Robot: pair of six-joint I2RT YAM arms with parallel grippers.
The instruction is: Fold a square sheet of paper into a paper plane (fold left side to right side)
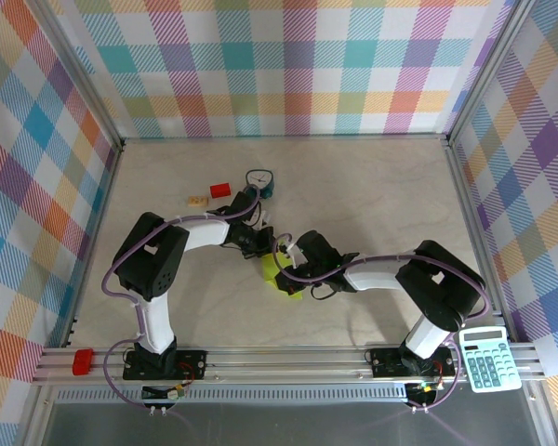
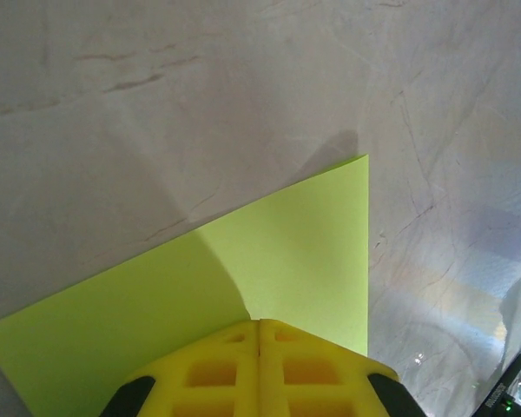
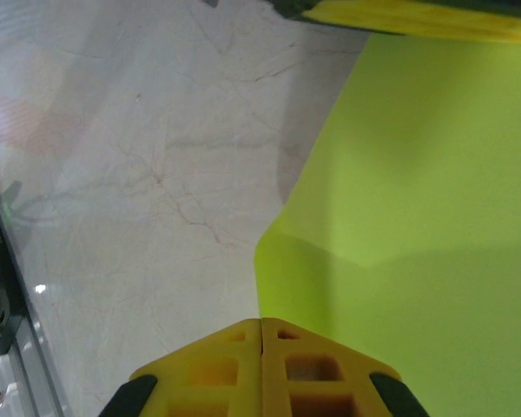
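The left gripper (image 2: pixel 259 323) is clamped tight on the square sheet of paper (image 2: pixel 286 252), which spreads toward twelve o'clock. The right gripper (image 3: pixel 260 321) pinches it likewise, the paper lying toward two o'clock.

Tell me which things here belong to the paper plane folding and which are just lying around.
For the job:
paper

Just lying about:
clock
red block
tan block
calculator
red piece on the front rail
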